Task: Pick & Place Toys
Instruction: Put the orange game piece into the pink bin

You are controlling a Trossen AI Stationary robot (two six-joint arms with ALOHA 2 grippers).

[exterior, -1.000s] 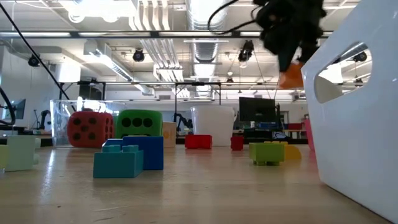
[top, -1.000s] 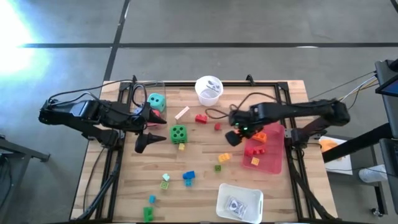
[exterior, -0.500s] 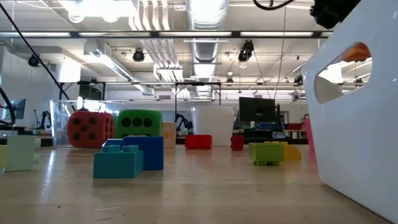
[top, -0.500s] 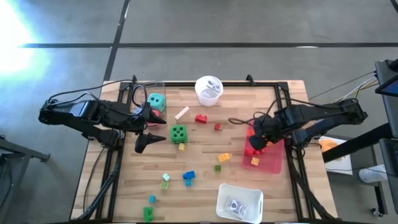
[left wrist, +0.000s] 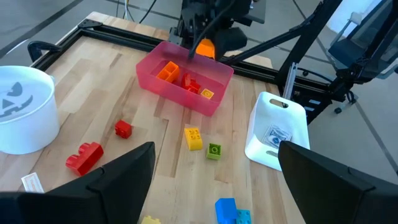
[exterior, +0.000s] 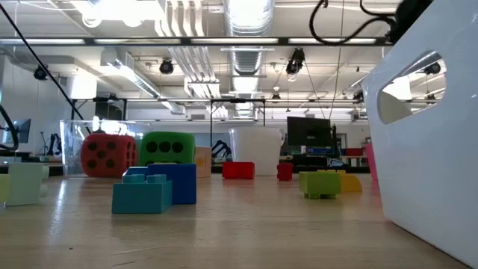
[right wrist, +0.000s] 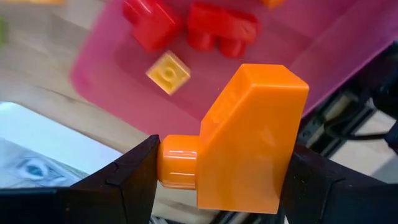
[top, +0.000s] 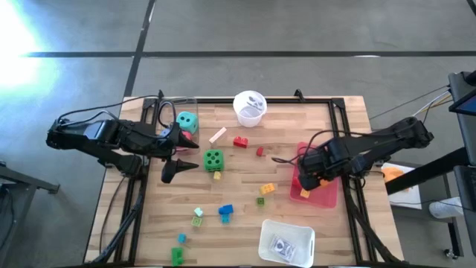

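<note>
Since a second ago the right gripper (top: 311,177) has carried the orange brick (right wrist: 249,134) away from the scattered toys at mid-table and now hangs over the pink bin (top: 325,195). The brick is clamped between the fingers, held high so it clears the bin's wall; directly under it lie red bricks (right wrist: 189,25) and a yellow brick (right wrist: 168,73) already dropped in. Letting go here should land it among them. The left gripper (top: 181,158) waits spread wide, next to the green die (top: 213,158).
</note>
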